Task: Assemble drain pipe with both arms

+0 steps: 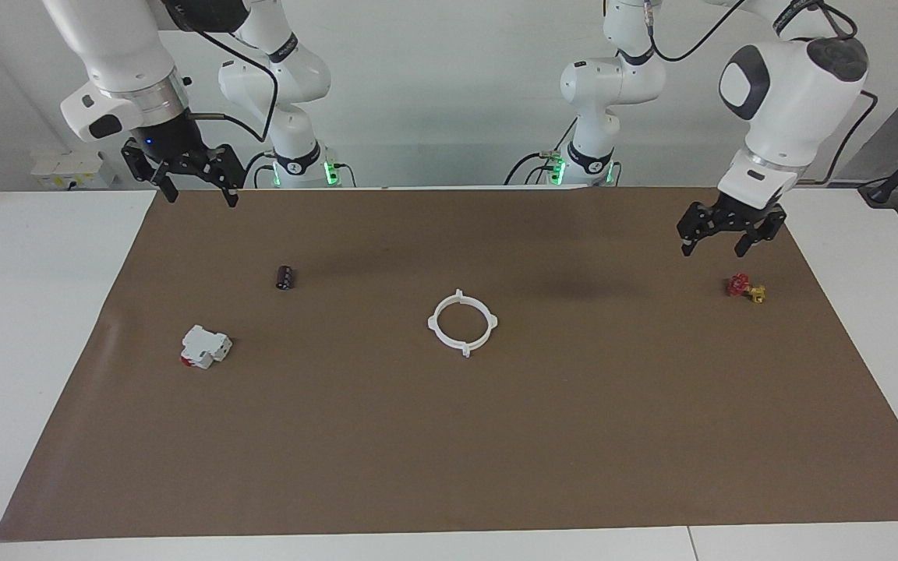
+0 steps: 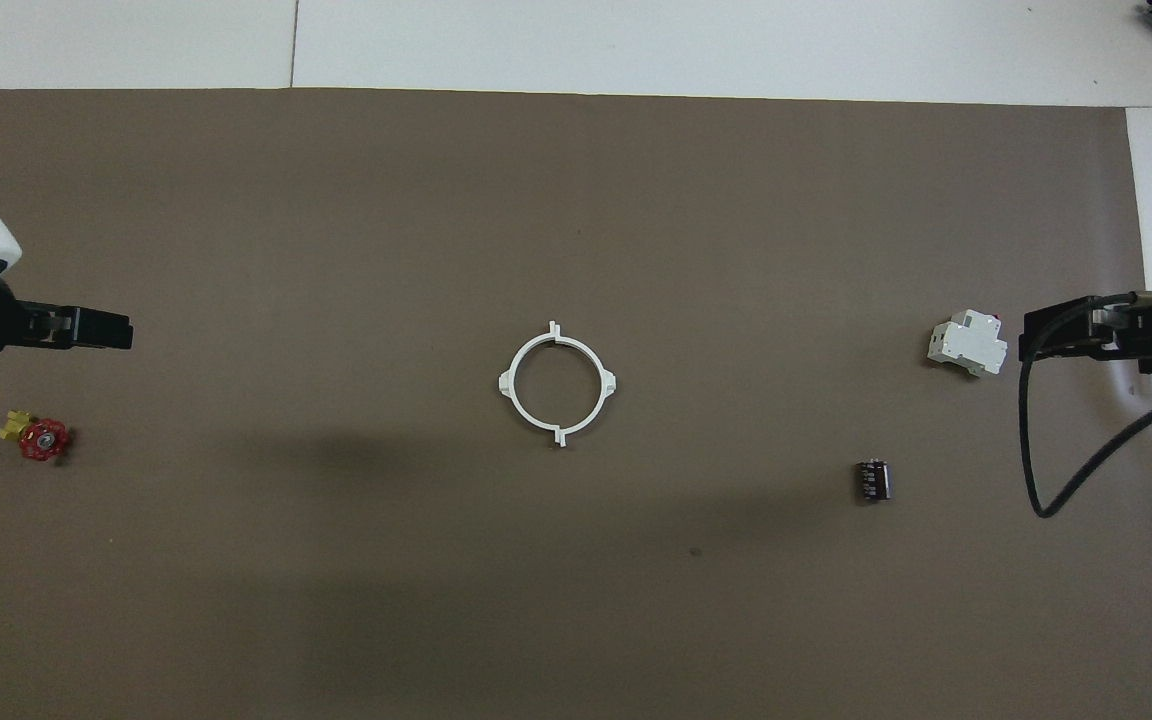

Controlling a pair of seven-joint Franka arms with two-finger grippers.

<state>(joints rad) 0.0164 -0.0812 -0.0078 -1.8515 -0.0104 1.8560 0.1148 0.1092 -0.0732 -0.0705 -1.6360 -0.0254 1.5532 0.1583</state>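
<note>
- The drain pipe [image 1: 461,322], two thin white plastic half-rings with small tabs, is lying as one closed ring at the middle of the brown-covered surface [image 1: 449,436], touched by nothing.
- The left gripper [image 1: 730,231] is hanging in the air with its fingers spread and empty, above the mat's edge at the left arm's end. In the facing view the small red-and-yellow valve [image 1: 745,288] is sitting at about 5 o'clock from it.
- The right gripper [image 1: 198,184] is waiting raised over the middle of the mat's edge at the right arm's end, fingers likewise apart and holding nothing.
- In the facing view the small black cylinder [image 1: 285,277] is lying at 10 o'clock from the ring, and the blocky white part with a red end [image 1: 204,347] at roughly 9 o'clock.
- Judged from this, assembly looks finished.
- Risk: the halves may only be resting together, so a nudge or lift by one tab could be splitting the joint.
</note>
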